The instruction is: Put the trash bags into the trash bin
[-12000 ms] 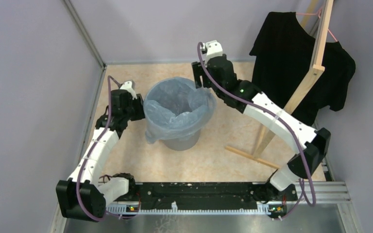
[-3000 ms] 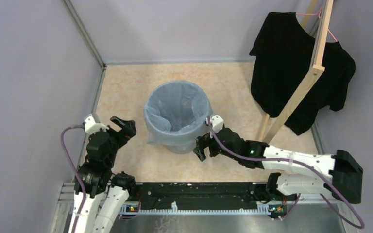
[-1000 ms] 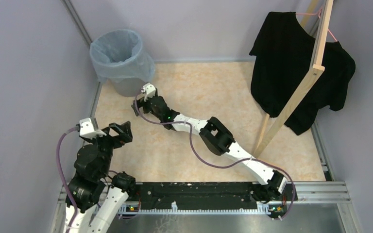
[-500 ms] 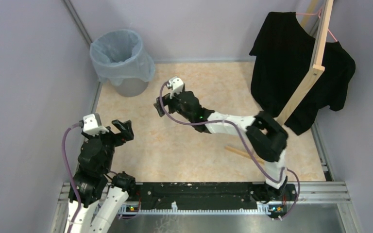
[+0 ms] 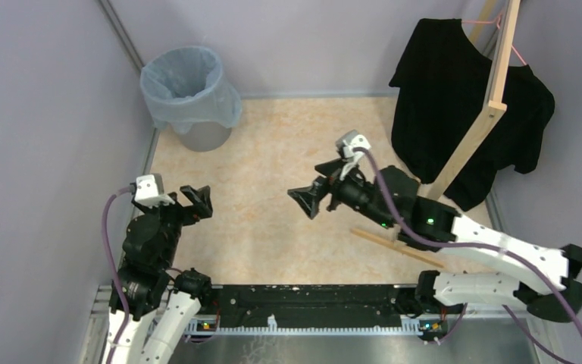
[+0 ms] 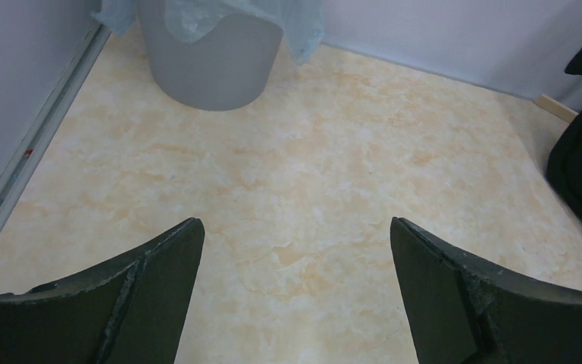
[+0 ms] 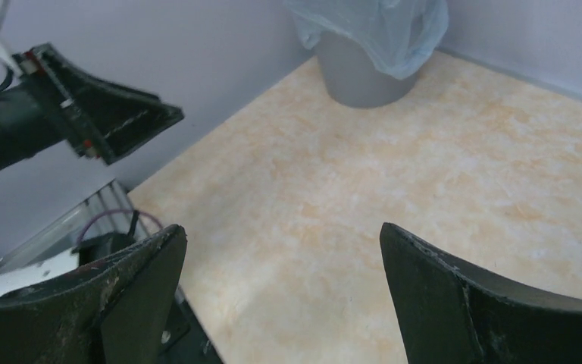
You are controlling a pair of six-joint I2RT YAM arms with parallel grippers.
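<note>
Far off in the left corner, close to both walls, stood the trash bin. The trash bags were in it. The thin blue plastic lined the inside, went over the rim all the way round and hung down the outside, with one longer flap on the right side. I could not tell if it was one bag or more. I could not see the bottom of the bin either, so I could not tell if the plastic reached all the way down.

My left gripper was at the near left side of the table, spread wide with nothing between its fingers. My right gripper hung over the middle of the table, just as wide and just as bare. Both pointed toward the bin but were well apart from it. Neither one touched the plastic.

On the far right a black T-shirt hung on a wooden rack. That was not part of my job.

I think the job was as good as done. The bags sat in the bin and my fingers held nothing. The only thing maybe left was to tuck the long flap in, if it had to look neat
</note>
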